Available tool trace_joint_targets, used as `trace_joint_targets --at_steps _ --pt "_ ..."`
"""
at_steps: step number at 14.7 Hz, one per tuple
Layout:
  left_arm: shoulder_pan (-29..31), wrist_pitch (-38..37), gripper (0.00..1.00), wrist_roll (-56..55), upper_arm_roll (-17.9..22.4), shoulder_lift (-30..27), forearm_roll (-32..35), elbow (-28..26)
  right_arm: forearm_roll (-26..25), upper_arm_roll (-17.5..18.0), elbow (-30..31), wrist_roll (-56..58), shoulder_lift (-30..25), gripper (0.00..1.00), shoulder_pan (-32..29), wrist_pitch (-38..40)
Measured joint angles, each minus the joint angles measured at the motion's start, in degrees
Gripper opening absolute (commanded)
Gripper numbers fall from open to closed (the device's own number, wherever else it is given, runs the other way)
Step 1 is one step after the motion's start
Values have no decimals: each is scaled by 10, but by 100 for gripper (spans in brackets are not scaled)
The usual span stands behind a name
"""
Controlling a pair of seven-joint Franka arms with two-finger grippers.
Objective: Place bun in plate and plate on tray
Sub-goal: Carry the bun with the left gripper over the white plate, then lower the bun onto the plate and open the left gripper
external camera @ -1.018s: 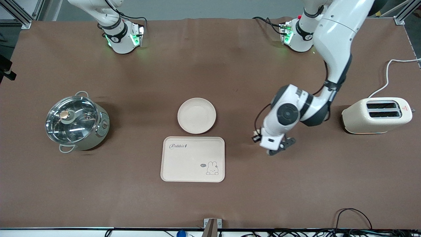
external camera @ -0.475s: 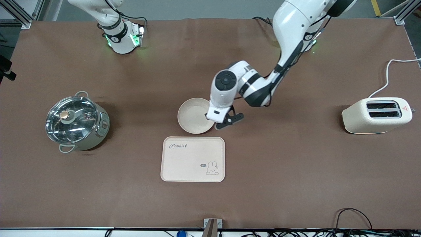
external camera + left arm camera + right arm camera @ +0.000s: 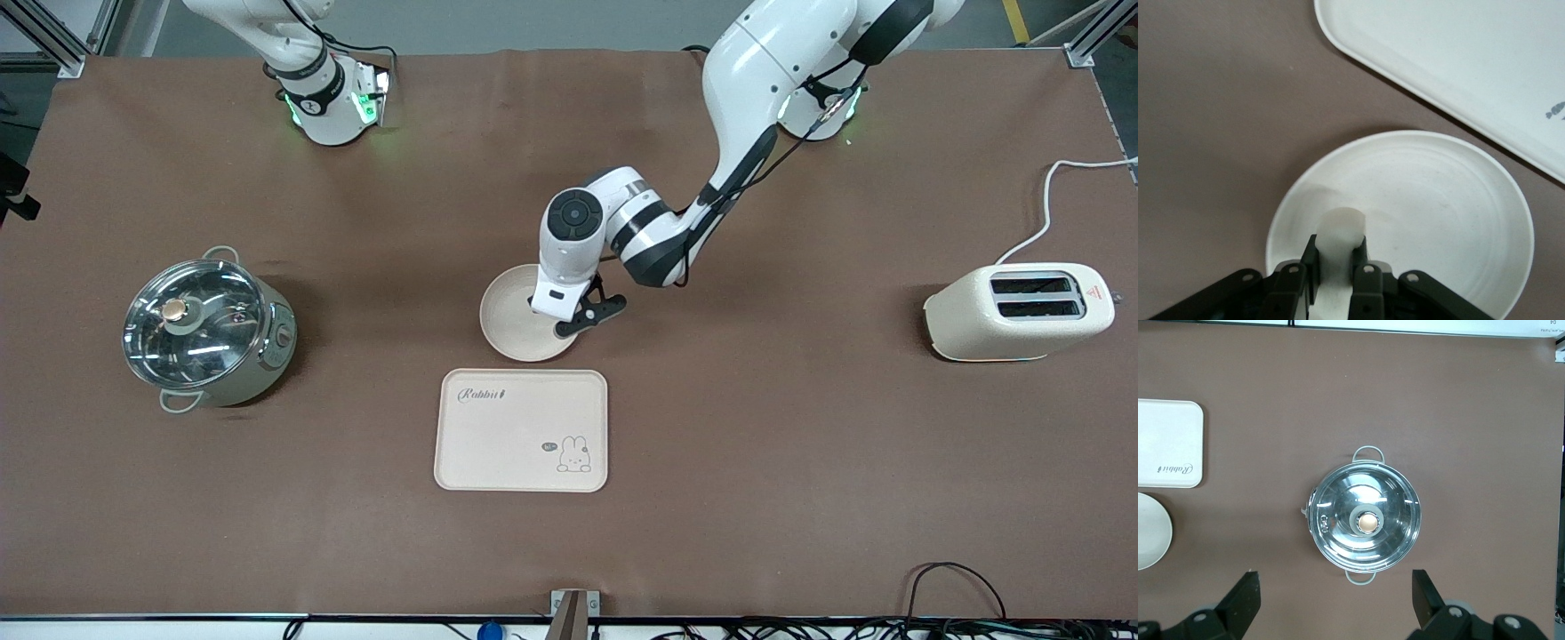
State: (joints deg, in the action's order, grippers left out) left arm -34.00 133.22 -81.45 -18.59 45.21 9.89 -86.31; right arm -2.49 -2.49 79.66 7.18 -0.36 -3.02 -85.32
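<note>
The left gripper (image 3: 1337,263) hangs over the round cream-white plate (image 3: 511,320), its fingers clamped on the small pale cream bun (image 3: 1339,233). Just nearer the front camera lies the cream rectangular tray (image 3: 520,430), lettered "Rabbit". The right gripper (image 3: 1335,600), fingers spread apart, waits high over the glass-lidded steel pot (image 3: 206,330).

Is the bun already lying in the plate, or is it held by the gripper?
Held. The left gripper is shut on the bun, over the plate; I cannot tell whether the bun touches it.
</note>
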Motion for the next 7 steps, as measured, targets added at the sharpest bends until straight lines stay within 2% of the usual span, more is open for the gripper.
trace_joint_targets --at_steps 1,2,3,7 --pt "-3 10 51 -8 0 6 0 1 0 0 0 0 0 100 0 0" --pt "-5 15 73 -13 0 10 0 3 0 0 0 0 0 100 0 0" --pt "-6 16 100 -19 0 11 0 5 0 0 0 0 0 100 0 -1" --pt "-11 17 100 -33 0 9 0 30 1 0 0 0 0 100 0 -1"
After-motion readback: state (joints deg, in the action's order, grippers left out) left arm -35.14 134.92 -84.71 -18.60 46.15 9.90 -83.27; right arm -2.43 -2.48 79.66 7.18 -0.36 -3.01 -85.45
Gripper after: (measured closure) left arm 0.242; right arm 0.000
